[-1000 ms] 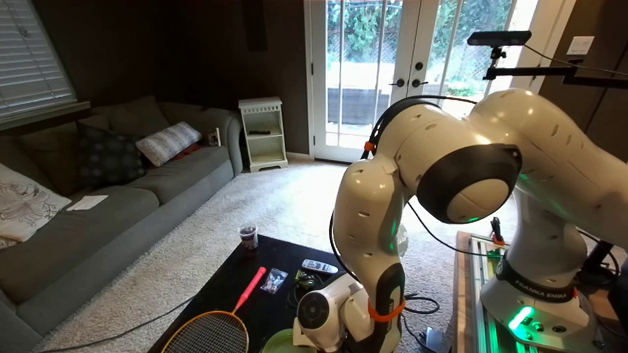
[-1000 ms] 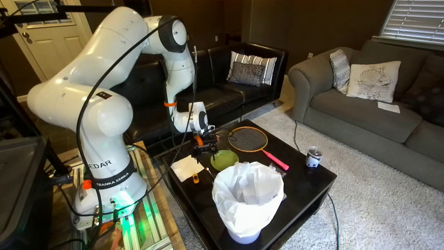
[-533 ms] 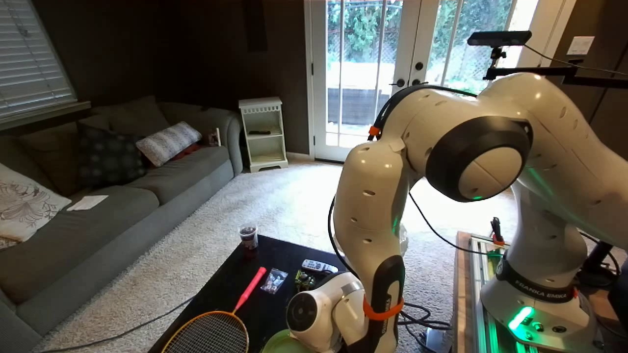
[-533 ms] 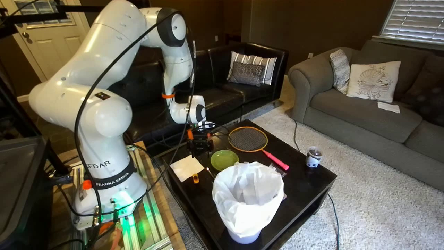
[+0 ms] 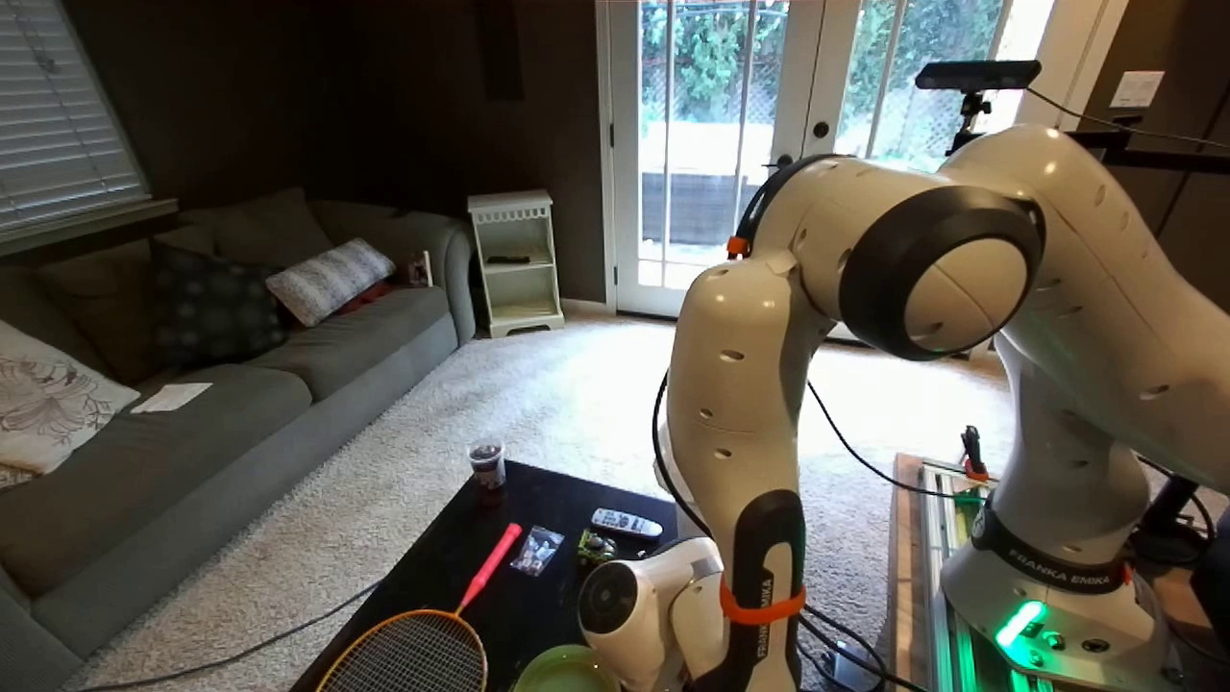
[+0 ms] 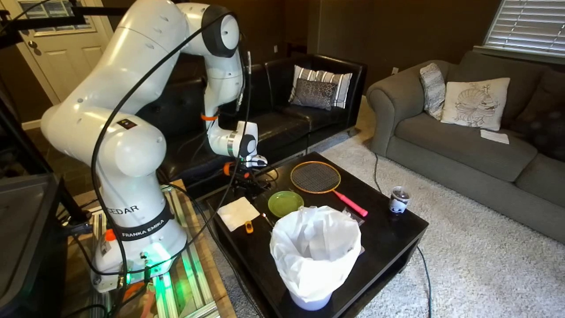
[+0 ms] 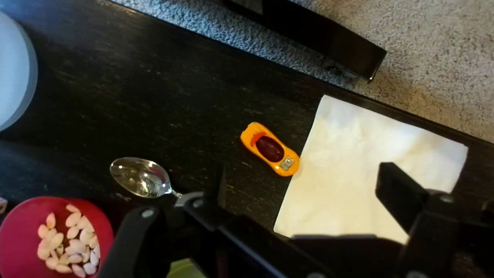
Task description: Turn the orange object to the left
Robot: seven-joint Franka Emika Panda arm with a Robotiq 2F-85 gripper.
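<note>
Living room: pale nubby carpet [image 6: 463,247], grey fabric sofa [image 6: 446,163], black leather-look sofa [image 6: 273,128], dark table [image 7: 96,96] with faint scuffs. Orange toy car [image 7: 269,149]: lying on the tabletop, slantwise in the wrist view, one end at the edge of a white napkin [image 7: 347,181]; touching or just beside, cannot tell. Smooth, glossy, rounded body with a dark maroon oval, a red mark and a silvery patch on top. Matte, squarish, lightly creased napkin. Gripper [image 7: 304,181] over the table, with jaws spread wide apart, holding nothing. Polished metal spoon [image 7: 141,177] to the left of the car in the wrist view, partly hidden by the gripper. Racket [image 6: 315,176] near a shallow green plate [image 6: 286,204] in both exterior views: orange rim, string mesh, pink grip. Containers: round red bowl [image 7: 15,231] with pale, flat, seed-like pieces [image 7: 77,247] in it; white bucket [image 6: 311,302] with a thin, crumpled white liner [image 6: 313,254] draped over the rim; clear cup [image 6: 398,206] with dark contents [image 6: 399,193]; clear plastic bag [image 5: 551,535] with small bits [image 5: 533,556] inside, too tiny to identify.
</note>
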